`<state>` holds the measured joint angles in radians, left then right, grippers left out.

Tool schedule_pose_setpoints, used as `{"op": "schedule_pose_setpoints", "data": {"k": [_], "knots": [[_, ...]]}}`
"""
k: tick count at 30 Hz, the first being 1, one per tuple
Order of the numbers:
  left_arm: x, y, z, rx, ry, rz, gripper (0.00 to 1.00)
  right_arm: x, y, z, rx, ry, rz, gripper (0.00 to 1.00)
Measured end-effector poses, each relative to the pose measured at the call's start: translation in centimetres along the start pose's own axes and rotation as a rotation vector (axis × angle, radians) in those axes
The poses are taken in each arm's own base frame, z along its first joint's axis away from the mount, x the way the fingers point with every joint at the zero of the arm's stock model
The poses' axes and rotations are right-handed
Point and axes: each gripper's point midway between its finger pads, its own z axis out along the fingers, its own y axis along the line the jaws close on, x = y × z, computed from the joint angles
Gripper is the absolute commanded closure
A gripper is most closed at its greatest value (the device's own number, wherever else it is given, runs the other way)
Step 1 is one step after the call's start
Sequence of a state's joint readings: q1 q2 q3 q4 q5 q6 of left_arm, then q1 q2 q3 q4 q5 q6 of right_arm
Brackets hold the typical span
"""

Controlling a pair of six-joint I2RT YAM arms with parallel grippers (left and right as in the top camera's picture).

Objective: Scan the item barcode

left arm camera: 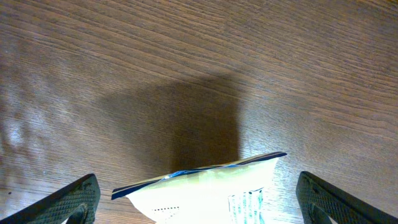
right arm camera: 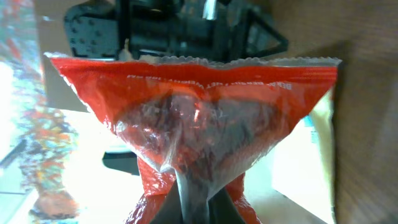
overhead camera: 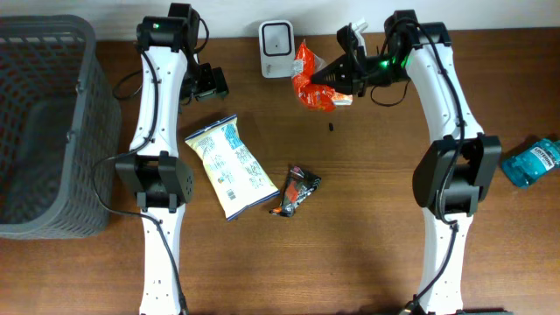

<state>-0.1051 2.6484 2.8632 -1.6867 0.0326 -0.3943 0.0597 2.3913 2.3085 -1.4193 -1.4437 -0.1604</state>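
Note:
My right gripper (overhead camera: 331, 80) is shut on a red snack bag (overhead camera: 311, 79), held up off the table just right of the white barcode scanner (overhead camera: 276, 38) at the back. In the right wrist view the red bag (right arm camera: 199, 118) fills the frame, pinched at its middle between my fingers (right arm camera: 217, 208). My left gripper (overhead camera: 210, 83) stands open above the table near the top edge of a white and blue snack bag (overhead camera: 230, 164). From the left wrist that white bag (left arm camera: 205, 190) lies between my wide-spread fingertips (left arm camera: 68, 202).
A small dark wrapped snack (overhead camera: 295, 190) lies mid-table. A grey mesh basket (overhead camera: 48, 122) stands at the left edge. A teal bottle (overhead camera: 534, 160) lies at the far right. A tiny dark speck (overhead camera: 331, 128) sits on the wood below the red bag.

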Motion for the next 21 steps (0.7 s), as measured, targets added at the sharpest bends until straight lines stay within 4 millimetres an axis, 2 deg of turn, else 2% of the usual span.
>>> {"op": "schedule_pose_setpoints", "data": {"k": [4,7,15,21], "knots": [[0.0,0.0,0.0,0.000,0.000,0.000,0.01,1.3,1.3,1.9,-0.052,0.041,0.046,0.96],[0.0,0.0,0.0,0.000,0.001,0.000,0.01,3.5,2.3,3.5,-0.062,0.097,0.108,0.96],[0.0,0.0,0.0,0.000,0.000,0.000,0.01,4.8,0.3,3.9,0.059,0.162,0.015,0.96],[0.0,0.0,0.0,0.000,0.000,0.000,0.01,7.0,-1.6,5.9,0.192,0.283,-0.011,0.96]]}}
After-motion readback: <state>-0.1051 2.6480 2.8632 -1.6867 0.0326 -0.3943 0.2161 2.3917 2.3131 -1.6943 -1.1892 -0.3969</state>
